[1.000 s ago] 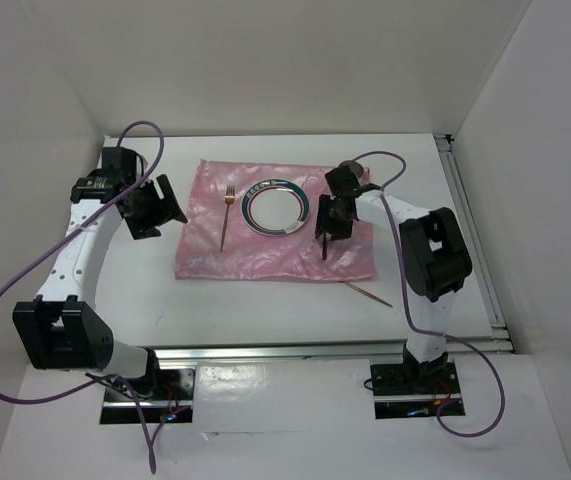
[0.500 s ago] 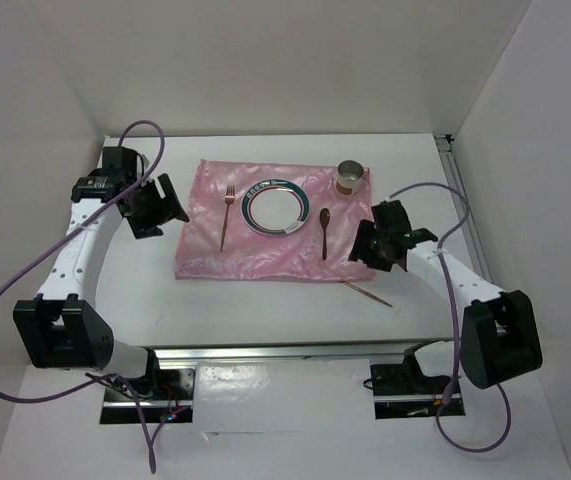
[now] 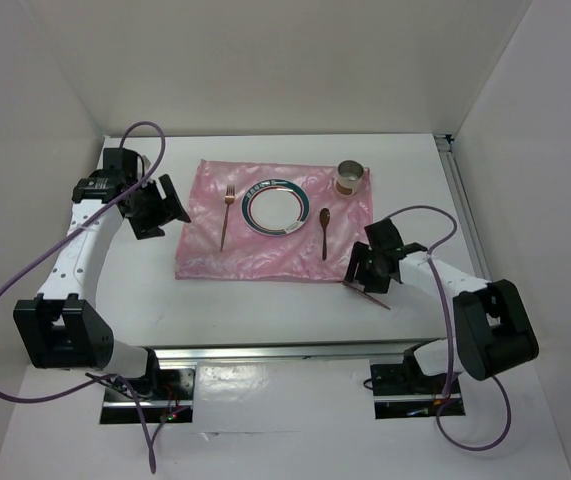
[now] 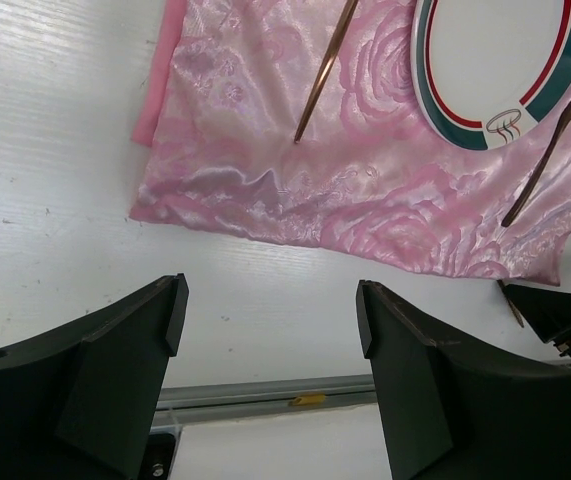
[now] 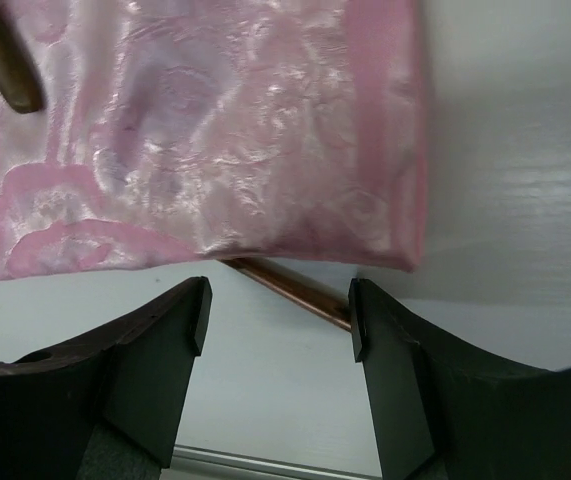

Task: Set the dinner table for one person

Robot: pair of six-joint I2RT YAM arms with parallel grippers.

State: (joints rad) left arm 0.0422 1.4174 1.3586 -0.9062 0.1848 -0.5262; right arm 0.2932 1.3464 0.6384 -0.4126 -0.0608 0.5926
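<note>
On the white dinner table (image 3: 265,305) lies a shiny pink placemat (image 3: 205,255). On it are a copper fork (image 3: 226,218), a white plate with a teal rim (image 3: 276,208), a copper spoon (image 3: 324,232) and a metal cup (image 3: 350,178). A copper knife (image 3: 372,296) lies on the table just off the mat's near right corner; in the right wrist view the knife (image 5: 285,288) runs between the open jaws. My right gripper (image 3: 363,272) is open right above it. My left gripper (image 3: 160,208) is open and empty, left of the mat.
Silver rails edge the table at the near side (image 3: 295,350) and right side (image 3: 470,235). White walls enclose the back and sides. In the left wrist view the mat's near edge (image 4: 295,230) and the near rail (image 4: 265,390) show.
My right gripper has left the spoon lying on the mat right of the plate, swung out to the right, and come down toward the near side over the knife. The left arm has not moved.
</note>
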